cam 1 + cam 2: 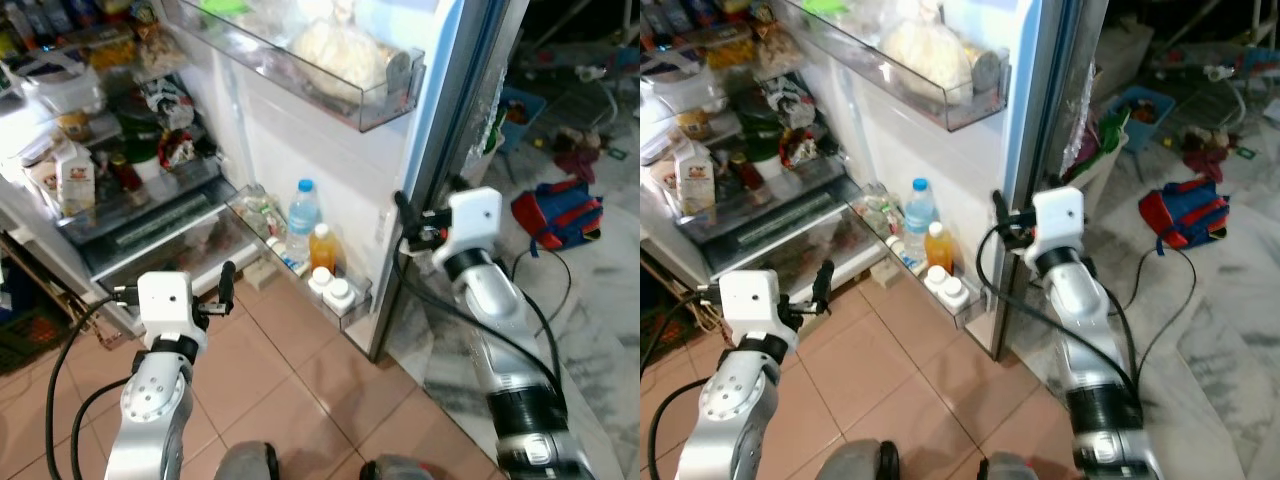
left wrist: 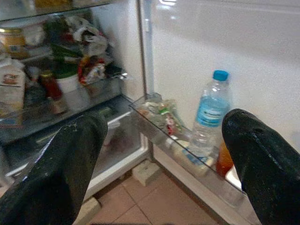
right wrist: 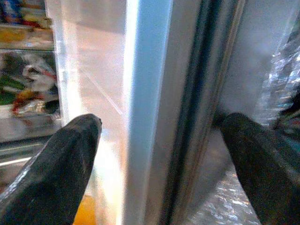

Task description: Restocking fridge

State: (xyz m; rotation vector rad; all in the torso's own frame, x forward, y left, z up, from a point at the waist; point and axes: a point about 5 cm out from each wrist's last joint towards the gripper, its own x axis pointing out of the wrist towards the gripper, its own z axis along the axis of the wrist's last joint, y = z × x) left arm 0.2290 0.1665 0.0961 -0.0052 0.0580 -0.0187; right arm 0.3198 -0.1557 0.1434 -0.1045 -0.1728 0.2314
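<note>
The fridge stands open with its door (image 1: 330, 150) swung out to my right. The low door bin (image 1: 345, 305) holds a water bottle (image 1: 303, 215), an orange drink bottle (image 1: 322, 247) and two white-capped bottles (image 1: 332, 288). My right gripper (image 1: 405, 225) is at the door's outer edge. In the right wrist view the right gripper (image 3: 161, 119) is open, its fingers (image 3: 70, 154) straddling that edge (image 3: 145, 112). My left gripper (image 1: 222, 292) hovers low in front of the fridge's bottom drawers. The left gripper (image 2: 164, 119) is open and empty, facing the water bottle (image 2: 208, 112).
Packed shelves (image 1: 100, 150) hold jars, a carton (image 1: 75, 175) and bags. An upper door bin (image 1: 340, 60) carries a white bag. A red and blue backpack (image 1: 557, 212), a blue basket (image 1: 520, 105) and clutter lie on the marble floor to the right. Brown tiles (image 1: 290, 380) lie before me.
</note>
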